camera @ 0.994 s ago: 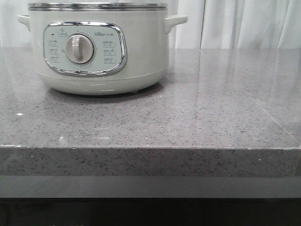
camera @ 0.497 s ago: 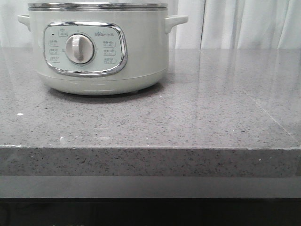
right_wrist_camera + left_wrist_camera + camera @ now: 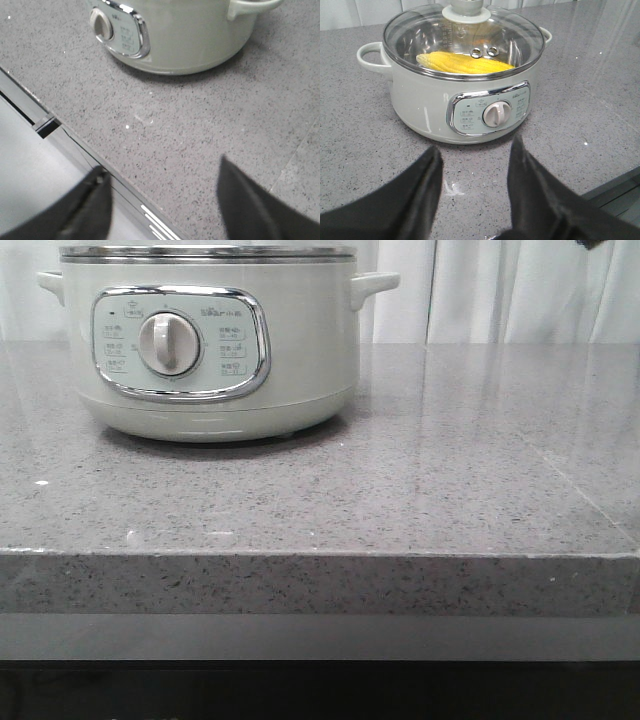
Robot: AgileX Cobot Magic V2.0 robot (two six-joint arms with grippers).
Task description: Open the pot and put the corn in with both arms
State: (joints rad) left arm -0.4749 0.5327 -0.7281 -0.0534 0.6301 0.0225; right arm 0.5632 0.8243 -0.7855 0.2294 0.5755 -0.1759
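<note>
The pale cream-green pot [image 3: 210,350] stands at the back left of the grey stone counter. In the left wrist view the pot [image 3: 420,105] has its glass lid [image 3: 465,35] on, and the yellow corn [image 3: 465,63] lies inside under the glass. My left gripper [image 3: 475,152] is open and empty, hanging above the counter a short way in front of the pot's dial [image 3: 496,113]. My right gripper [image 3: 162,175] is open and empty, above the counter's front edge to the right of the pot [image 3: 190,35]. Only a dark corner of an arm [image 3: 600,244] shows in the front view.
The grey speckled counter [image 3: 400,490] spreads to the right of the pot. Its front edge [image 3: 65,131] drops off below my right gripper. White curtains [image 3: 500,290] hang behind.
A dark bit of an arm has come into the top right corner of the front view. The pot has not moved.
</note>
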